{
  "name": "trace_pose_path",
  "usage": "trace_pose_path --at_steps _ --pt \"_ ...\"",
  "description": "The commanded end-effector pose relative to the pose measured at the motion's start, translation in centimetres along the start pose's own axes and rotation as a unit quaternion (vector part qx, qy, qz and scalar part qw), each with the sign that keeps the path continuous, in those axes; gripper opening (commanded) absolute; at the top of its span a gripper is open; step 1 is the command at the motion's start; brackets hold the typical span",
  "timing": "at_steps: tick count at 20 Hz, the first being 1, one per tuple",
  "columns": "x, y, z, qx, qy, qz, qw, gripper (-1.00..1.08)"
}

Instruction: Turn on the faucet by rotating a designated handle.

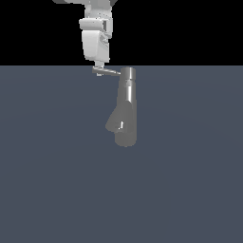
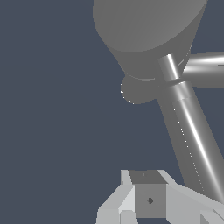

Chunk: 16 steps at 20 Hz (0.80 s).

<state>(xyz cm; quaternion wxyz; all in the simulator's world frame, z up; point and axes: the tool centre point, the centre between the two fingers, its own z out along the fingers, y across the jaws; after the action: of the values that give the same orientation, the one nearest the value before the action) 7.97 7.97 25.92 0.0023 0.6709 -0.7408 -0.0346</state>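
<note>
Grey metal handle [image 1: 110, 72] sticking sideways from faucet [image 1: 126, 109] cap toward exterior view's left, rod tip right at white gripper [image 1: 98, 70] jaws, jaw opening/grip can't tell, faucet upright on dark blue-grey counter [image 1: 190, 180].

Arm is running off the top edge in the exterior view, only the wrist and gripper [image 1: 99, 68] showing. Fingertips too small there to tell whether they're touching the handle [image 1: 110, 72] just below them. In the wrist view, the faucet [image 2: 148, 30] ahead of the gripper [image 2: 149, 201] is getting cropped; finger bases are cut off too.
</note>
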Motion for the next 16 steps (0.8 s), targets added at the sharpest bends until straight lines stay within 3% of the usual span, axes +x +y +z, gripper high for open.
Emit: trace_pose_path --at_steps 1,11,12,16 --pt "-0.4 1.1 -0.1 -0.004 0.0 -0.003 1.0 -1.0" --pt "-0.5 3.8 -1.2 -0.004 0.0 -0.003 1.0 -1.0" --pt "0.3 3.0 -1.6 0.003 0.0 0.003 1.0 -1.0" --pt "1.1 4.1 -2.0 0.002 0.0 0.002 1.0 -1.0"
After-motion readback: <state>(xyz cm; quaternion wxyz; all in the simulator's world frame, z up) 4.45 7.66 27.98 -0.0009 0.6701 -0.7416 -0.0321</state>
